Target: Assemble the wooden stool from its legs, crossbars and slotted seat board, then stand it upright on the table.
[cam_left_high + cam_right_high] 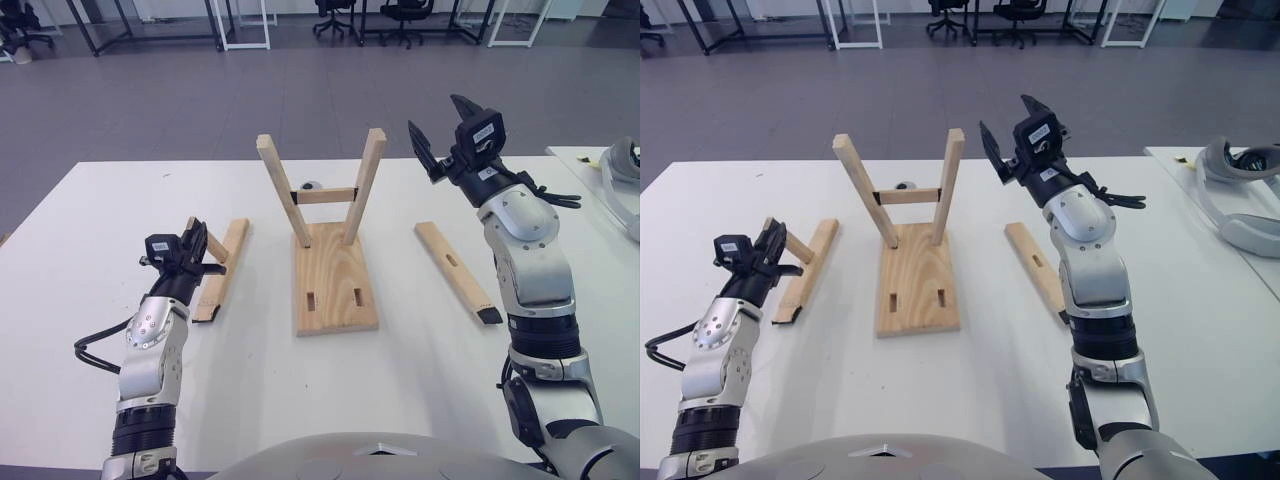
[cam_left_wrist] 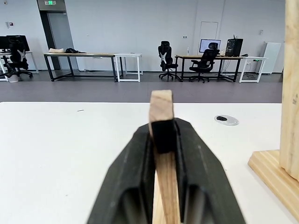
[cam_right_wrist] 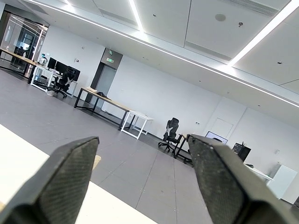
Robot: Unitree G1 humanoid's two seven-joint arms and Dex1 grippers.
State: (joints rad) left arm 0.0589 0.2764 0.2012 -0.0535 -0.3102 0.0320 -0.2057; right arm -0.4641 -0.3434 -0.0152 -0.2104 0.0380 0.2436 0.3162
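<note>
The slotted seat board (image 1: 335, 285) lies flat at the table's middle. Two legs (image 1: 283, 190) (image 1: 365, 183) stand up from its far end, joined by a crossbar (image 1: 325, 195). To its left lies another leg (image 1: 225, 268) with a short crossbar (image 2: 161, 105) sticking out of it, and my left gripper (image 1: 197, 249) is shut on that crossbar. A loose leg (image 1: 457, 270) lies to the right of the board. Held high above the table's far right part, my right gripper (image 1: 447, 125) is open, with nothing between its fingers (image 3: 65, 177).
A white headset (image 1: 1240, 190) rests on a neighbouring table at the far right. A round cable port (image 1: 312, 186) sits in the tabletop behind the standing legs. Bare white table (image 1: 100, 230) spreads out left of the parts and in front of them.
</note>
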